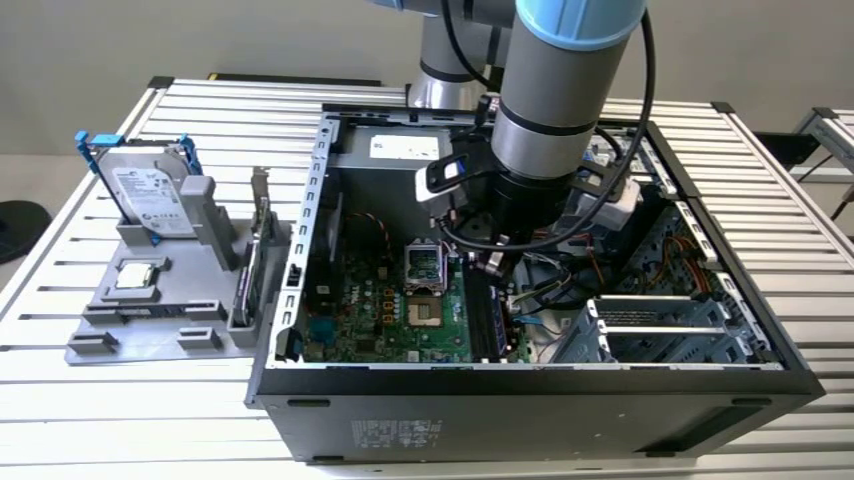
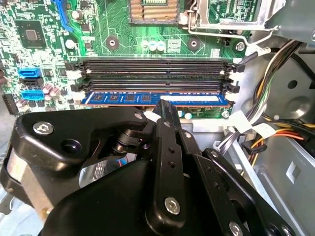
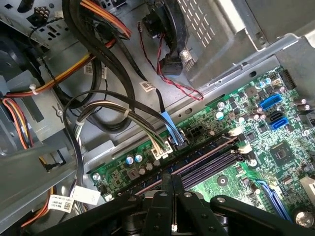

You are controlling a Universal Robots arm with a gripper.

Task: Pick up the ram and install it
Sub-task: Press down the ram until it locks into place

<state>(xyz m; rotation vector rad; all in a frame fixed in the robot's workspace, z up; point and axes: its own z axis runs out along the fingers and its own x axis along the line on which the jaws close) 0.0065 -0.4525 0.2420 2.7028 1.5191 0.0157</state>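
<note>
Even, bright light from above; the worktop (image 1: 160,400) shines softly, the case (image 1: 534,420) inside is shadowed (wrist views slightly blurred near).

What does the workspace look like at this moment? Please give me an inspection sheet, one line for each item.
Surface: slatted metal table, carrying an open computer case and a grey parts holder.
Job's things: ram lies along the slot nearest the gripper on the green motherboard; whether it is fully seated cannot be told.
Clutter: hard drive standing in the holder; a small chip lying flat there.
Grippers: gripper just above the ram, fingers close together.
Cables: loose bundles beside the board, inside the case.
Surroundings: plain grey wall behind, a dark round object off the table at left, a metal frame at right.
</note>
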